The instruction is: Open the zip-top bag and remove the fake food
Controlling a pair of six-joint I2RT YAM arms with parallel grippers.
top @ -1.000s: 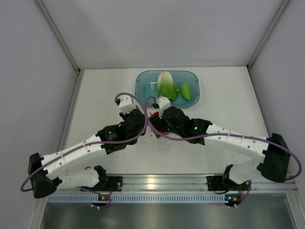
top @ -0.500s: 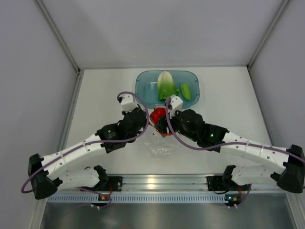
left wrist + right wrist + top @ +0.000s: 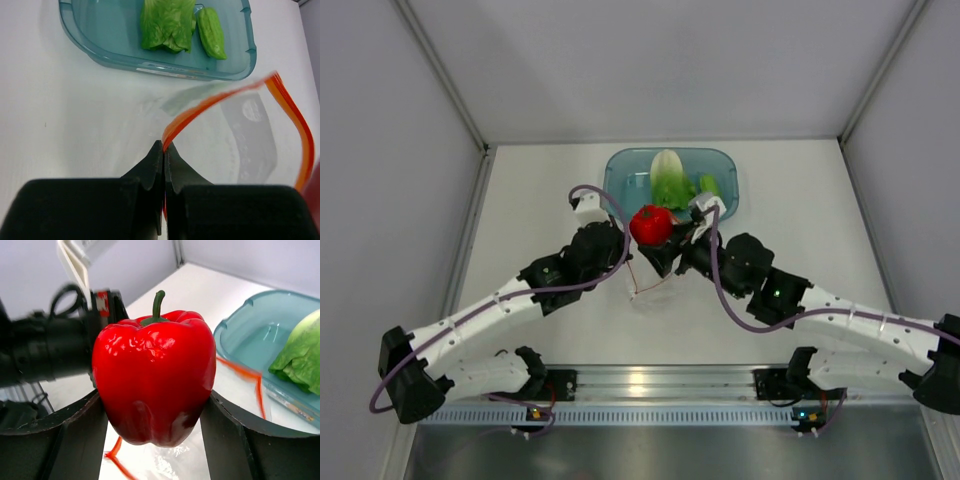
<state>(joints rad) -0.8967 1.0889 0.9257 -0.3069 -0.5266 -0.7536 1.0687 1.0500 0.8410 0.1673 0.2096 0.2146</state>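
Observation:
My right gripper [image 3: 658, 240] is shut on the red pepper [image 3: 651, 224], which fills the right wrist view [image 3: 155, 385], and holds it in the air just in front of the teal bin [image 3: 620, 170]. My left gripper [image 3: 164, 146] is shut on the orange-red zip strip [image 3: 200, 107] of the clear zip-top bag [image 3: 650, 280]. The bag hangs open and slack [image 3: 165, 460]. The pale-green cabbage [image 3: 669, 180] and green cucumber [image 3: 709, 186] lie in the bin, also in the left wrist view, cabbage [image 3: 167, 22] and cucumber [image 3: 211, 32].
The teal bin [image 3: 100, 45] stands at the back middle of the white table. Grey walls close the table on the left, right and back. The two arms cross the middle of the table toward each other.
My right gripper has lifted the red pepper up out of the bag and carried it toward the bin. The bag has gone slack and empty. My left gripper stays shut on the zip strip.

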